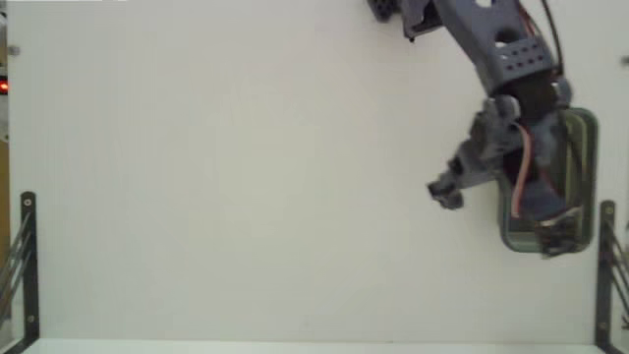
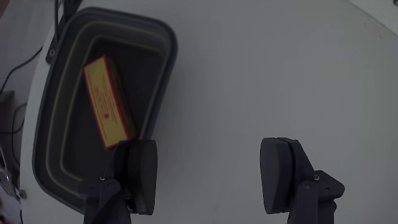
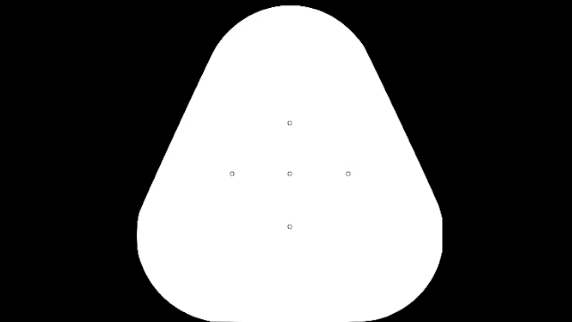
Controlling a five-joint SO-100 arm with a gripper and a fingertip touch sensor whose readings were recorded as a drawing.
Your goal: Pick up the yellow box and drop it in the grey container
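In the wrist view the yellow box (image 2: 109, 102) with its red label lies flat inside the grey container (image 2: 163, 68), at a slant near the tub's middle. My gripper (image 2: 210, 155) is open and empty. Its left finger (image 2: 140, 171) hangs over the tub's right rim, just below the box, and its right finger (image 2: 281, 171) hangs over bare table. In the fixed view the arm reaches down from the top right and the gripper (image 1: 521, 202) hovers over the container (image 1: 588, 133) at the right edge. There the arm hides the box.
The white table (image 1: 246, 177) stretches wide to the left of the container. Black metal brackets stand at the left edge (image 1: 28, 265) and the right edge (image 1: 606, 265). A dark cable (image 2: 18, 68) runs beside the tub.
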